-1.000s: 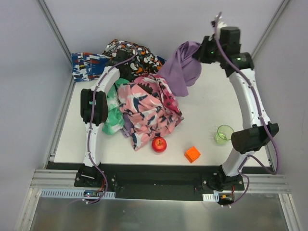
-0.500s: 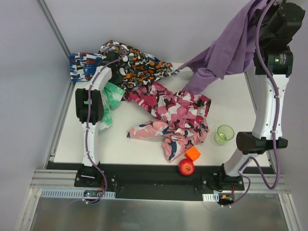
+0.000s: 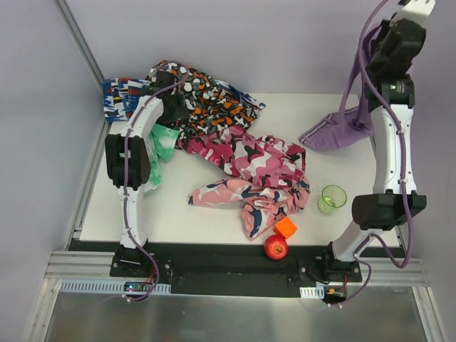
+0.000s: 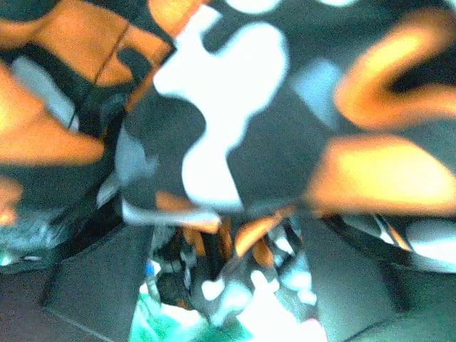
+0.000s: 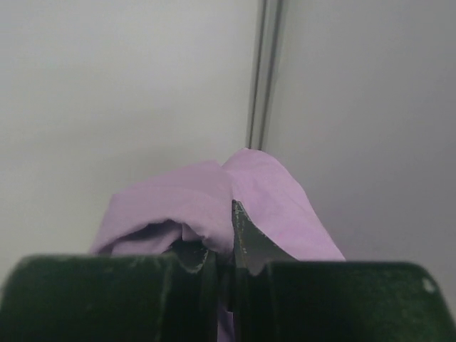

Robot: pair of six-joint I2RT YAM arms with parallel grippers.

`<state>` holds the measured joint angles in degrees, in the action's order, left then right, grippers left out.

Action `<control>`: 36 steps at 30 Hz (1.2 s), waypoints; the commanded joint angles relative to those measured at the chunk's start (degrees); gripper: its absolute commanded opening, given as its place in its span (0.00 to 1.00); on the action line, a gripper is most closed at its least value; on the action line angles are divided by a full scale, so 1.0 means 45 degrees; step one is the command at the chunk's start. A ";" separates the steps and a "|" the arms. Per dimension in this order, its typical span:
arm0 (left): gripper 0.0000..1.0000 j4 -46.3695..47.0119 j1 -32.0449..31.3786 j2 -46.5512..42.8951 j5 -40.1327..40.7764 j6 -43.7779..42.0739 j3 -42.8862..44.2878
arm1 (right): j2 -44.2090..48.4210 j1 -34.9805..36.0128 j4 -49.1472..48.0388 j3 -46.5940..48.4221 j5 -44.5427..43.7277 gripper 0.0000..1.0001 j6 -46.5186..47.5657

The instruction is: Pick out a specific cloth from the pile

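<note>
The lilac cloth (image 3: 336, 132) hangs from my right gripper (image 3: 407, 18), raised high at the back right. Its lower end rests bunched on the table, apart from the pile. In the right wrist view my right gripper (image 5: 224, 251) is shut on a fold of the cloth (image 5: 274, 206). The pile (image 3: 214, 107) lies at the back left, with a pink camouflage cloth (image 3: 256, 167) spread out toward the middle. My left gripper (image 3: 173, 107) sits in the black-orange-white cloth (image 4: 235, 128). Its fingers (image 4: 92, 285) stand wide apart, open, with blurred cloth draped over and between them.
A green speckled cloth (image 3: 161, 142) and a blue-red-white cloth (image 3: 121, 96) lie at the left. A red apple (image 3: 276, 246) and an orange cube (image 3: 286, 227) sit at the front edge. A green cup (image 3: 332, 199) stands near the right arm.
My right arm rose and swung right, pulling the lilac cloth out of the pile. The pink cloth was dragged out flat, the apple rolled to the front edge. The left gripper opened.
</note>
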<state>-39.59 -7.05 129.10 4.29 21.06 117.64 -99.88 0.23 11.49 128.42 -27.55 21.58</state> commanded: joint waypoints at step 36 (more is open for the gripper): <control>0.84 0.1396 -0.9703 -0.0370 -0.4203 -0.2769 -0.4073 | 1.1684 -0.0305 0.2506 -1.8146 0.2314 0.96 -0.7140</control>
<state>-33.15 -49.60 122.76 -23.09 1.89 99.50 -52.23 -0.91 25.45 48.38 -16.05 -8.80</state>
